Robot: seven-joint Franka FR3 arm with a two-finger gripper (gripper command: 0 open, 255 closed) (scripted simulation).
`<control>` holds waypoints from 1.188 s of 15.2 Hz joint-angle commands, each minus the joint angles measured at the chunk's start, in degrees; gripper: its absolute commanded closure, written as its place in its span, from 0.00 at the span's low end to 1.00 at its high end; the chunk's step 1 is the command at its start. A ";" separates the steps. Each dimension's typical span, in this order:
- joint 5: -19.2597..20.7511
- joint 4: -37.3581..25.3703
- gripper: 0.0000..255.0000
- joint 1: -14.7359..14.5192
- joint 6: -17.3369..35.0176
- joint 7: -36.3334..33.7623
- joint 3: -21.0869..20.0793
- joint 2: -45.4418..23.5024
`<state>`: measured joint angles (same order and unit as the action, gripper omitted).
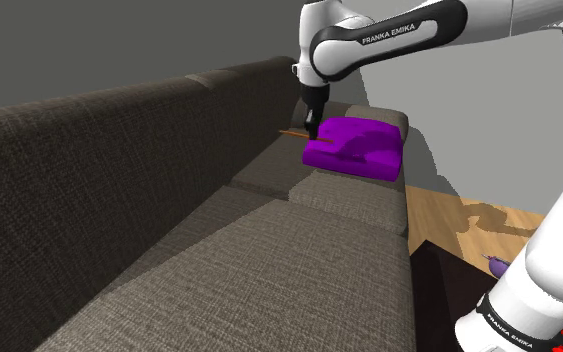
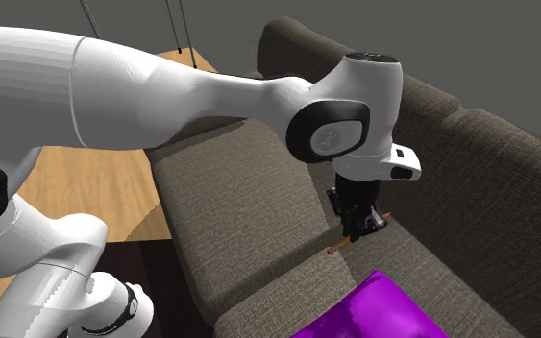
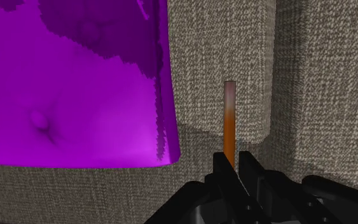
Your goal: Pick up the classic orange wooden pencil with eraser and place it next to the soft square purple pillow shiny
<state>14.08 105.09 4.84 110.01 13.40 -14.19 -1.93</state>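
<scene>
Claw (image 3: 234, 168) pinches orange pencil (image 3: 229, 121) between its fingers, low over sofa (image 3: 311, 95) seat by the backrest, near purple pillow (image 3: 75, 83) edge. Grasp judged done; set-down beside pillow and release remain.

1. Shoulder view: the camera is raised beside the arm (image 1: 539, 250) and looks down the length of the sofa (image 1: 219, 250). The near seat lies close under the lens. The purple pillow (image 1: 354, 148) sits at the far end.
2. Second exterior view: the camera is high above the pillow end and faces back towards the arm's base, roughly opposite the shoulder view. It stands close to the wrist, with the wooden floor (image 2: 76, 187) beyond.
3. Wrist view: the camera is on the hand and looks steeply down along the gripper (image 3: 236, 167), very near the seat fabric.
4. Shared ground: all three views take in the pillow's edge, the pencil (image 3: 229, 121) and the seat beside them.
</scene>
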 commanded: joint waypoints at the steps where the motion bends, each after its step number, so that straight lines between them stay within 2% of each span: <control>1: 0.12 1.74 1.00 0.05 1.63 -0.34 0.04 0.11; 18: 2.80 10.53 1.00 0.11 13.49 -4.04 0.34 -3.51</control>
<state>16.67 115.30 4.95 122.85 9.59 -13.89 -5.09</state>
